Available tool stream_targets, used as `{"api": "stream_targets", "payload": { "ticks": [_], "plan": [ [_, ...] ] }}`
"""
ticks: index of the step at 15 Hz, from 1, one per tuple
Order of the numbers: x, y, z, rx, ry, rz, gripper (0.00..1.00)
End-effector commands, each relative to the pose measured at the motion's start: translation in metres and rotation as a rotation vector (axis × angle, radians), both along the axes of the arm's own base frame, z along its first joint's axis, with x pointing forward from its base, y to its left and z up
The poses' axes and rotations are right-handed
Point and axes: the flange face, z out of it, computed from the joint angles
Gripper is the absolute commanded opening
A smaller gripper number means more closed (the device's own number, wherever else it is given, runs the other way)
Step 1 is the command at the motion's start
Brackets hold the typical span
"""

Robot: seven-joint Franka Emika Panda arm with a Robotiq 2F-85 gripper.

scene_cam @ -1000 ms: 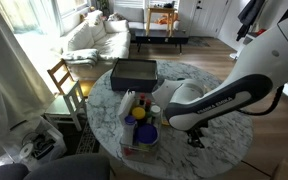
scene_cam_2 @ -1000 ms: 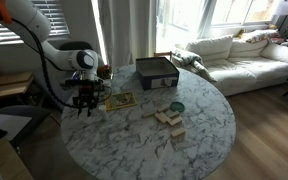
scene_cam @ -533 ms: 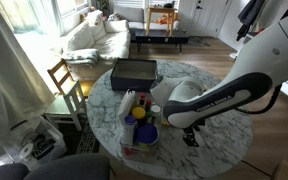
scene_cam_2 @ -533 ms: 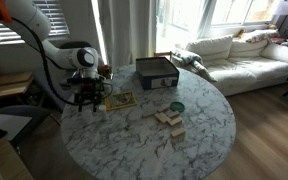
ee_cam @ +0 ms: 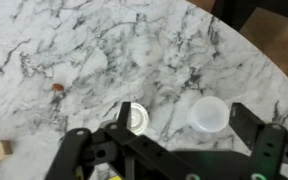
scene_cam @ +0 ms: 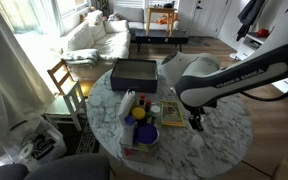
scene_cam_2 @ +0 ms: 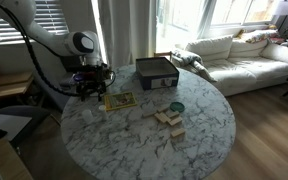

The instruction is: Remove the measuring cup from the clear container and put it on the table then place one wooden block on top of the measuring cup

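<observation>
In the wrist view the measuring cup (ee_cam: 208, 114), small, pale and translucent, stands upright on the marble table (ee_cam: 84, 50). My gripper (ee_cam: 182, 113) hangs above it, open, with the cup below the fingers and touching neither. In both exterior views the gripper (scene_cam: 194, 120) (scene_cam_2: 89, 85) holds nothing. The clear container (scene_cam: 123, 132) stands beside it, with blue and yellow items inside. Several wooden blocks (scene_cam_2: 167, 118) lie in a loose pile near the table's middle.
A dark grey box (scene_cam: 134, 72) (scene_cam_2: 156, 72) stands at the table's far side. A second small round clear piece (ee_cam: 136, 117) lies by one finger. A flat yellowish card (scene_cam_2: 119, 100) and a green round item (scene_cam_2: 177, 106) lie on the top. A wooden chair (scene_cam: 66, 80) stands by the table's edge.
The jaws have gone from about half open to wide open, leaving the measuring cup standing on the table. The gripper has risen away from the tabletop.
</observation>
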Motion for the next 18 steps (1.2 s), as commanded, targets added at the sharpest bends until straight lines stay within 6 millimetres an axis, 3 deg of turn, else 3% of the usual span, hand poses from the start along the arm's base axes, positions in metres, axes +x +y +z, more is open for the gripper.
{"api": "stream_targets", "payload": {
  "ticks": [1, 3, 6, 7, 11, 14, 18],
  "plan": [
    [-0.001, -0.003, 0.016, 0.006, -0.019, 0.000, 1.00],
    [-0.006, -0.006, 0.034, 0.012, -0.041, 0.004, 1.00],
    [-0.010, -0.005, 0.032, 0.014, -0.040, 0.009, 1.00],
    [-0.001, -0.021, 0.030, 0.013, -0.054, -0.111, 1.00],
    [0.037, -0.082, 0.015, 0.040, -0.139, -0.298, 1.00],
    [0.059, -0.136, -0.011, 0.076, -0.199, -0.441, 1.00],
    [0.081, -0.180, -0.039, 0.134, -0.289, -0.632, 1.00]
  ]
}}
